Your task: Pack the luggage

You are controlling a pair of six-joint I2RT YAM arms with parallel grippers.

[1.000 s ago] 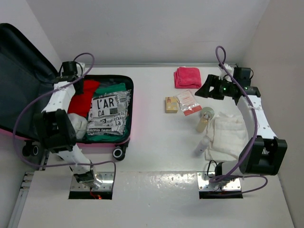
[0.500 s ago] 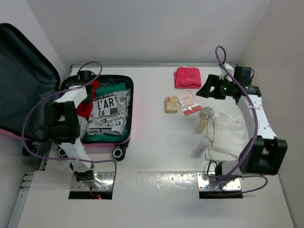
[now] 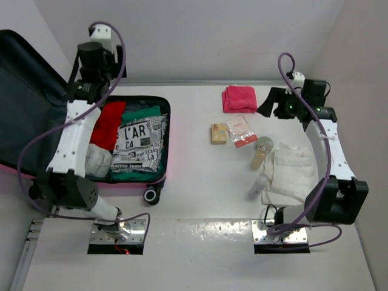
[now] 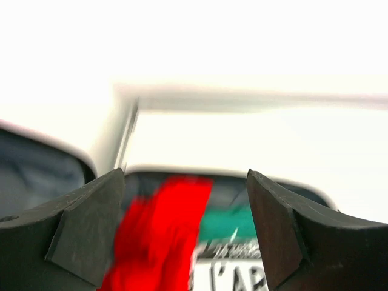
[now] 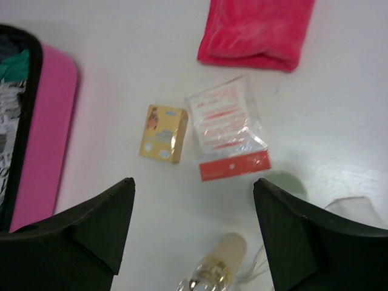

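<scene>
Open pink luggage (image 3: 134, 180) lies at left, partly filled with clothes (image 3: 138, 144); the left gripper (image 4: 186, 209) hangs above its far end, jaws wide and empty. The right gripper (image 5: 194, 209), also wide and empty, hovers over a yellow box (image 5: 162, 133) and sachet (image 5: 227, 128) at right. This looks like the next pick, which calls for a descent.

The left wrist view was blurred throughout. Below the left tool (image 4: 185, 176), a red cloth (image 4: 160, 236) was smeared to a streak and ran out at the bottom edge. The printed cloth (image 4: 233, 276) beside it was cut off there too, its letters only partly legible. From above, the left arm (image 3: 76, 133) covered the left side of the suitcase (image 3: 130, 182), and the lid (image 3: 27, 103) ran off the left edge. Under the right tool (image 5: 194, 185), the bottle (image 5: 212, 267) was cropped by the bottom edge. The towel (image 5: 257, 27) ahead of it was cropped by the top edge. A white cloth (image 5: 364, 212) lay mostly hidden behind one finger (image 5: 315, 242). The print on the box (image 5: 162, 133) was too small to read.
</scene>
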